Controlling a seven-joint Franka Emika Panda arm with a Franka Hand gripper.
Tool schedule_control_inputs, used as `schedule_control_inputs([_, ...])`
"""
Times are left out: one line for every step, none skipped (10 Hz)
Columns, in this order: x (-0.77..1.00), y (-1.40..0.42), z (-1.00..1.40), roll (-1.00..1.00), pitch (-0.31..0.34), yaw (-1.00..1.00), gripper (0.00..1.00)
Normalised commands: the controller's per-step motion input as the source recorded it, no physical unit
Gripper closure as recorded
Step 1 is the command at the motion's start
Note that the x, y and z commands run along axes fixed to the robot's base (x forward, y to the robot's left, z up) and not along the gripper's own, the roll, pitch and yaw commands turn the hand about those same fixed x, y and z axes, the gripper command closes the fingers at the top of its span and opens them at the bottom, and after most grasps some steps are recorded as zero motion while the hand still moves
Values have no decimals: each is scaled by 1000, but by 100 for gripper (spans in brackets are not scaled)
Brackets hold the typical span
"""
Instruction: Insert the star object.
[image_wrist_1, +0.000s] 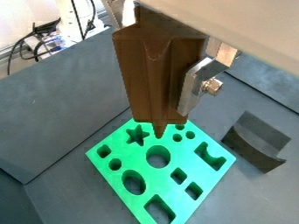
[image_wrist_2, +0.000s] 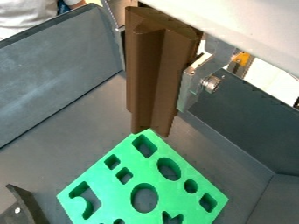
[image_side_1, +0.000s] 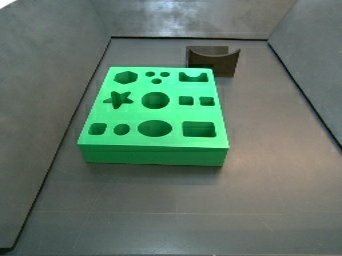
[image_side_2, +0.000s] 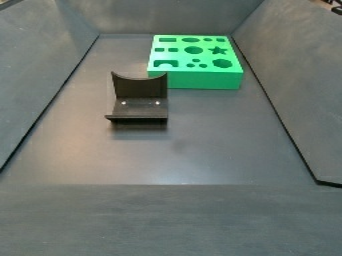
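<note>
The star object (image_wrist_1: 149, 74) is a tall brown ridged peg held upright between my gripper's silver fingers (image_wrist_1: 198, 83). It also shows in a wrist view (image_wrist_2: 156, 74). My gripper (image_wrist_1: 158, 79) is shut on it and holds it well above the green board (image_wrist_1: 163, 166). In both side views the board (image_side_1: 154, 115) (image_side_2: 198, 60) lies on the floor, with the star hole (image_side_1: 119, 99) open. The gripper and the peg are out of view in both side views.
A dark squat block with a curved notch (image_side_1: 211, 60) stands beside the board; it also shows in a side view (image_side_2: 138, 98) and a wrist view (image_wrist_1: 257, 140). Grey walls (image_side_1: 54, 110) enclose the floor on all sides.
</note>
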Motion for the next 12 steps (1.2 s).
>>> schedule_control_inputs([0, 123, -220, 36, 0, -20, 100])
schedule_control_inputs([0, 86, -429, 0, 1, -94, 100])
schedule_control_inputs([-183, 194, -740, -51, 1, -163, 100])
schedule_control_inputs([-403, 391, -906, -139, 26, -220, 100])
schedule_control_inputs([-554, 480, -837, -199, 0, -314, 100])
schedule_control_inputs([-543, 383, -823, -203, 1, -414, 100])
schedule_control_inputs([-400, 254, -749, -214, 10, -531, 100])
schedule_control_inputs([-103, 131, -577, -226, 50, -631, 100])
schedule_control_inputs([0, 0, -529, -250, 89, -743, 100])
schedule_control_inputs([0, 0, -463, -256, 33, -774, 100])
schedule_control_inputs([0, 0, -397, -259, 0, -774, 100])
schedule_control_inputs([0, 0, -426, -257, 0, -771, 100])
